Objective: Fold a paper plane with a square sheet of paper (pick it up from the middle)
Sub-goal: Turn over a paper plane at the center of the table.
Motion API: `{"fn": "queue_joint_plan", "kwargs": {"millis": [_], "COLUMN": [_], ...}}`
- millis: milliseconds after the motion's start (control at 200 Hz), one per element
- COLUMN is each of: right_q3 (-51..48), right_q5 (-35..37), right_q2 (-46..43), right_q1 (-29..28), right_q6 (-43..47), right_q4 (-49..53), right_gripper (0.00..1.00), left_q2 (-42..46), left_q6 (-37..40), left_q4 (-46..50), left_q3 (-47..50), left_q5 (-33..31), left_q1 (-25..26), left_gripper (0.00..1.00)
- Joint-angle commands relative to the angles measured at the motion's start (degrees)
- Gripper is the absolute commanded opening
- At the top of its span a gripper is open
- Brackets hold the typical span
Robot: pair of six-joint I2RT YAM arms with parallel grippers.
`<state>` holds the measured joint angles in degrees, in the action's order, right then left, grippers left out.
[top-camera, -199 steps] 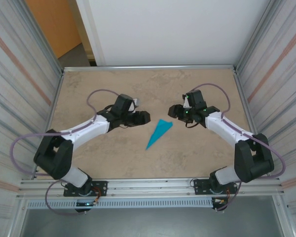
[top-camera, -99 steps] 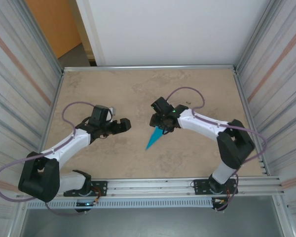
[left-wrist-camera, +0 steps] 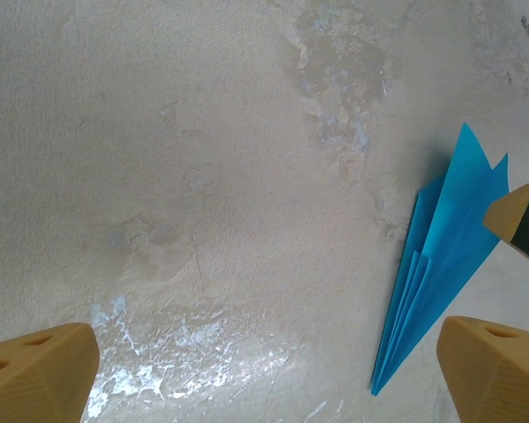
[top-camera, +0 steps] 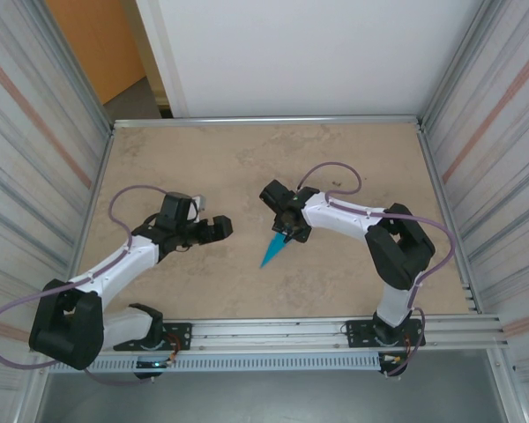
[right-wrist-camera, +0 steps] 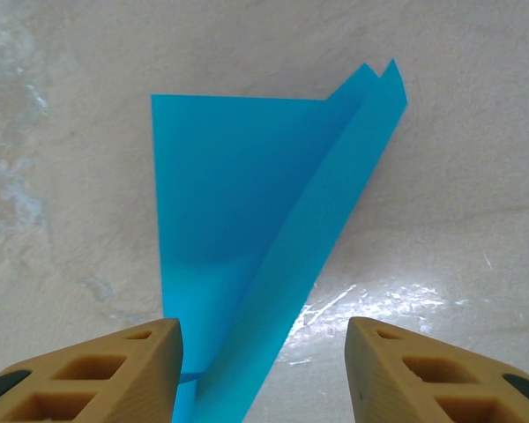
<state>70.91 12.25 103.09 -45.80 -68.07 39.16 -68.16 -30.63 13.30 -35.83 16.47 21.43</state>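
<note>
I found the paper plane lying flat on the table near its middle, nose pointing toward the near edge; the right gripper hung over its wider end; from the right wrist camera the jaws stood apart, a finger on either side of the folded body, not pinching it; the left gripper sat to the plane's left, apart from it, jaws spread wide over bare tabletop; nothing was held.
</note>
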Motion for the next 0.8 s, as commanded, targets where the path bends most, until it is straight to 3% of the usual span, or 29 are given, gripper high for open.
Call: {"fn": "queue_joint_plan", "kwargs": {"millis": [0,591,797], "right_q3": [-1.0,-1.4,-1.9], "right_q5": [1.4,0.2,0.4], "right_q2": [0.0,0.0,-0.1], "right_q1": [-0.6,-0.9,-0.9], "right_q6": [-3.1,-8.0,-8.7], "right_q4": [1.9,4.0,4.1], "right_gripper": [0.48,0.35,0.22], "left_q2": [1.1,-0.5,-0.2], "left_q6": [1.1,-0.2,-1.0], "left_q4": [0.7,-0.9,-1.3], "left_q3": [0.4,-0.1,0.1], "left_q5": [0.5,2.2,2.5], "left_q1": [-0.3,-0.4,-0.4], "left_gripper": [0.99,0.99,0.99]}}
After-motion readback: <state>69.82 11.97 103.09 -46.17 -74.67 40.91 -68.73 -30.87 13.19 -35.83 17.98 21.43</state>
